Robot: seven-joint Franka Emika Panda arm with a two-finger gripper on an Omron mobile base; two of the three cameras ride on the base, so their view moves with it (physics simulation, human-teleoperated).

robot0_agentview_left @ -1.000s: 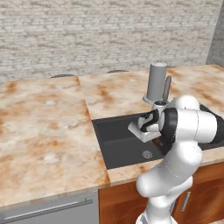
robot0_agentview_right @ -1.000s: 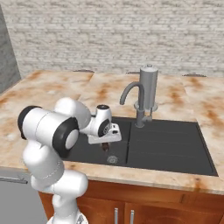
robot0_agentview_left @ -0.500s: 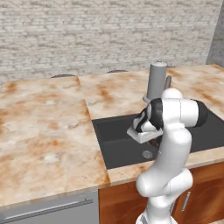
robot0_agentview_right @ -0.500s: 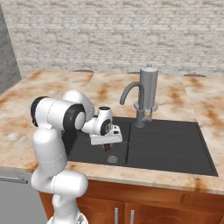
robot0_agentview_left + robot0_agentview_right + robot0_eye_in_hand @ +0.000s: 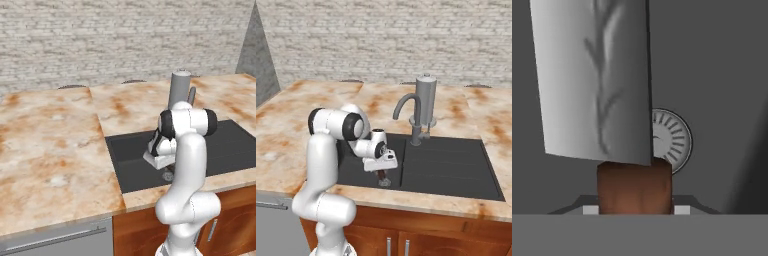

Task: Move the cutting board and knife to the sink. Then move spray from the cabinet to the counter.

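My gripper point(image 5: 381, 170) hangs low over the left half of the dark sink point(image 5: 446, 170), shut on the knife point(image 5: 597, 80) by its short brown handle. In the hand view the wide grey blade points away from the hand, covering part of the round drain point(image 5: 672, 140) below it. From the left base view the gripper point(image 5: 162, 161) sits inside the sink point(image 5: 132, 167) basin, just above the drain point(image 5: 168, 176). The mottled beige counter point(image 5: 50, 150) surrounds the sink. The cutting board and the spray are out of view.
A tall grey faucet point(image 5: 425, 100) with a curved spout stands behind the sink, close to the arm point(image 5: 182, 150). A brick wall runs along the back. Wooden drawer fronts point(image 5: 421, 235) lie below the counter edge.
The arm's elbow has swung up and inward, from leaning sideways to nearly upright. The hand with the knife stays at about the same spot over the sink.
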